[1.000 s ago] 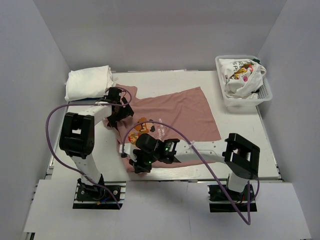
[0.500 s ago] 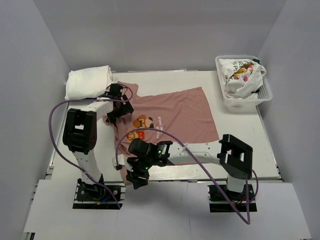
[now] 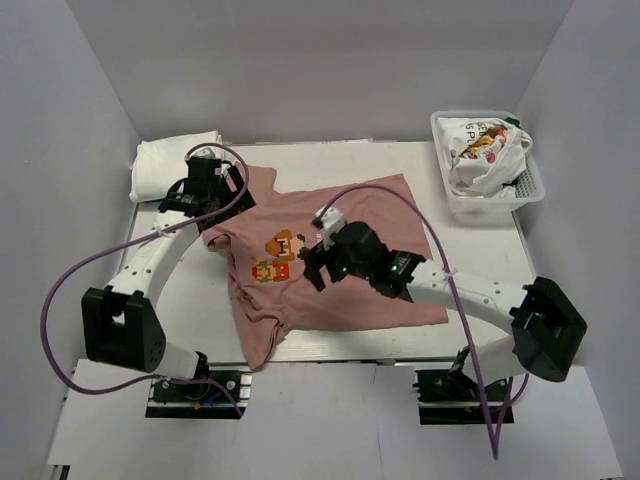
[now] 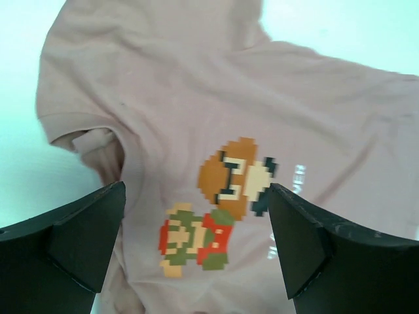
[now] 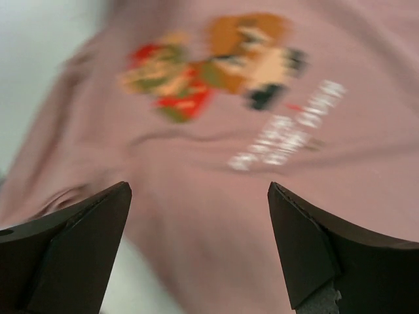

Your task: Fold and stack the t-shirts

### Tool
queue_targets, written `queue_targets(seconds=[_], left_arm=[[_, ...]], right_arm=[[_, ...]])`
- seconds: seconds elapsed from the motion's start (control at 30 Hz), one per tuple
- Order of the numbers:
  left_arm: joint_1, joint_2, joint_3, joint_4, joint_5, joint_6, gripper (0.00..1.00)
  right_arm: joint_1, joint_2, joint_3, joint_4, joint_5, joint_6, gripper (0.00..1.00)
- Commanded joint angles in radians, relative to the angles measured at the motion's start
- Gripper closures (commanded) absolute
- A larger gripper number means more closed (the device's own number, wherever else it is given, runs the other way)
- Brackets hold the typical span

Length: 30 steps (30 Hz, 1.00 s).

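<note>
Pale grey walls [image 3: 320,60] close in the far side and both flanks of my workspace. Below them sits a white table [image 3: 470,250], smooth and flat, with my two bases bolted at its near edge.

Most of the table's middle is covered by the pink t-shirt [image 3: 290,205]. It lies front up and rumpled, one corner reaching the near edge and the left sleeve bunched. At the far right corner stands a white mesh basket [image 3: 490,204], and a crumpled white t-shirt with colourful print [image 3: 480,150] fills it. At the far left corner a folded white t-shirt [image 3: 160,160] rests just beside the pink one's collar end.

Purple cables [image 3: 60,300] loop wide off both my arms.

My left gripper [image 4: 196,190] hangs over the pink t-shirt near the folded one, jaws spread wide with nothing between them. My right gripper [image 5: 198,186] hovers above the shirt's middle, also spread wide and holding nothing. Between the two lie the pixel figures [image 3: 278,256], two small printed characters side by side, with white lettering just beside them, too blurred to read.
</note>
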Motion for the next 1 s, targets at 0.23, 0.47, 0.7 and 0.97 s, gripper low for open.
queue_targets(seconds=[0.23, 0.47, 0.7, 0.97], left_arm=[[-0.005, 0.100, 0.023, 0.136, 0.100, 0.077, 0.00], [-0.005, 0.359, 0.191, 0.147, 0.099, 0.184, 0.00], [-0.014, 0.655, 0.464, 0.060, 0.088, 0.207, 0.00], [-0.034, 0.899, 0.723, 0.066, 0.172, 0.217, 0.00]], right_arm=[[-0.445, 0.242, 0.190, -0.144, 0.123, 0.222, 0.10], [-0.602, 0.479, 0.363, -0.271, 0.099, 0.239, 0.10], [-0.685, 0.598, 0.435, -0.319, 0.116, 0.247, 0.10], [-0.777, 0.775, 0.646, -0.403, 0.136, 0.247, 0.10]])
